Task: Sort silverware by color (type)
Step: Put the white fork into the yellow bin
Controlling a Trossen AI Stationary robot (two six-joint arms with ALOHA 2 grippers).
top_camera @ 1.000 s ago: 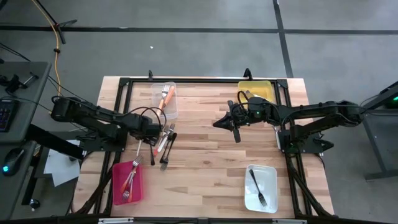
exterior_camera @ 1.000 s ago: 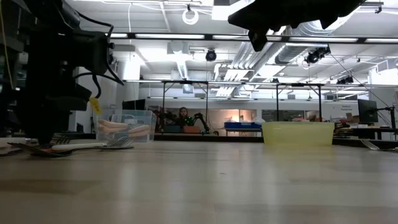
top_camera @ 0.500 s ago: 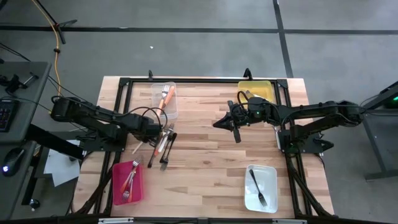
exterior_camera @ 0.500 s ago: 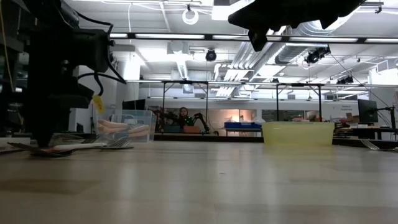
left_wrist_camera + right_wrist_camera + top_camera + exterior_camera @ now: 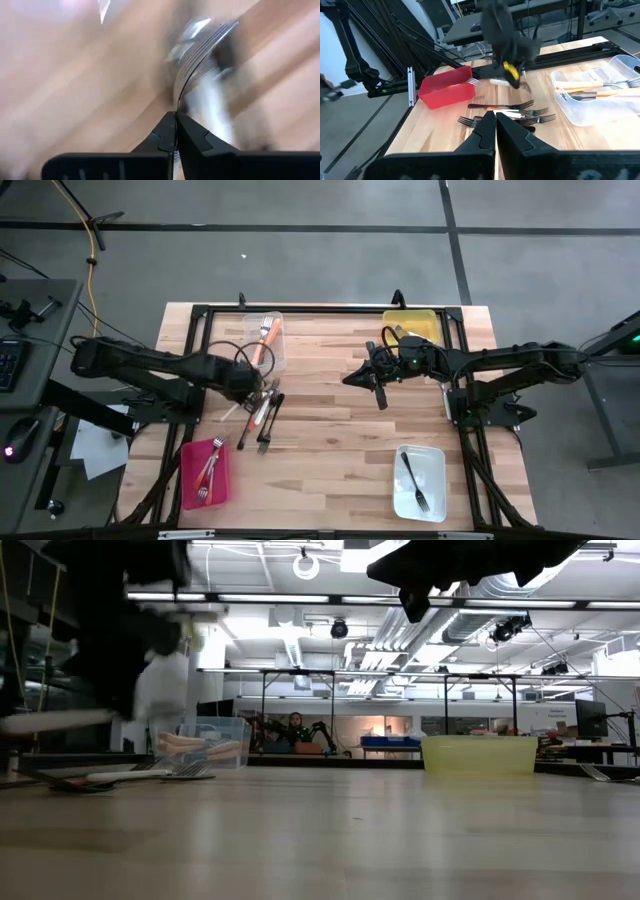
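My left gripper point(image 5: 247, 389) hangs over the pile of silverware point(image 5: 265, 408) at the table's left, shut on a white-handled fork point(image 5: 55, 721) that is off the wood. The left wrist view shows that fork's tines point(image 5: 202, 42) beyond the shut fingertips point(image 5: 176, 116). The remaining forks lie flat on the table point(image 5: 506, 112). My right gripper point(image 5: 381, 402) is shut and holds nothing, high above the table's middle near the yellow bin point(image 5: 412, 326). My left gripper pinches the fork's thin metal neck point(image 5: 176, 106) between its two fingers, which come from above and point down. The tines reach out past the fingertips. The white handle point(image 5: 60, 720) sticks out sideways, about level, and the whole fork is clear of the table.
A clear bin point(image 5: 268, 340) with orange-handled pieces stands at the far left. A red bin point(image 5: 205, 473) with forks is at the near left. A white bin point(image 5: 418, 480) with one dark fork is at the near right. Bare wood lies in the table's middle.
My left gripper has taken hold of the white-handled fork at the pile and gone up with it, turning a little. The fork, which lay on the table, now hangs clear above it. The other forks stay where they were.
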